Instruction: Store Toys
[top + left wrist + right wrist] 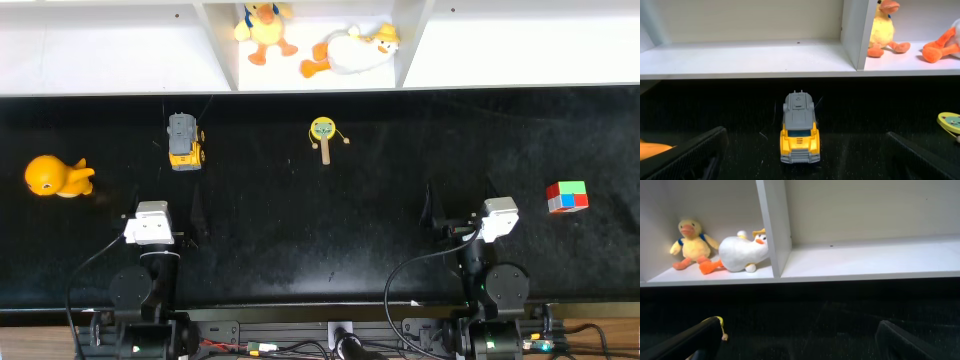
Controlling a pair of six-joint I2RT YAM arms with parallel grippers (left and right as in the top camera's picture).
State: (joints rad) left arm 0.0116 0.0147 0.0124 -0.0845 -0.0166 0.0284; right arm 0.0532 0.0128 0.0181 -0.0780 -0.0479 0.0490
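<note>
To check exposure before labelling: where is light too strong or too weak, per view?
Top view: the white shelf board glares, nearly featureless, and the black table mat is dark. Left wrist view: the yellow and grey toy truck is evenly lit, with shadow under the shelf edge. Right wrist view: the yellow plush duck sits in a dimmer compartment.

A yellow duck (690,245) sits beside a white duck (742,252) lying in one shelf (865,260) compartment, past the black desk (805,310); the tool (799,330) is spread wide.

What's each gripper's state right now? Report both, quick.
Left gripper: open, holding nothing.
Right gripper: open, holding nothing.
</note>
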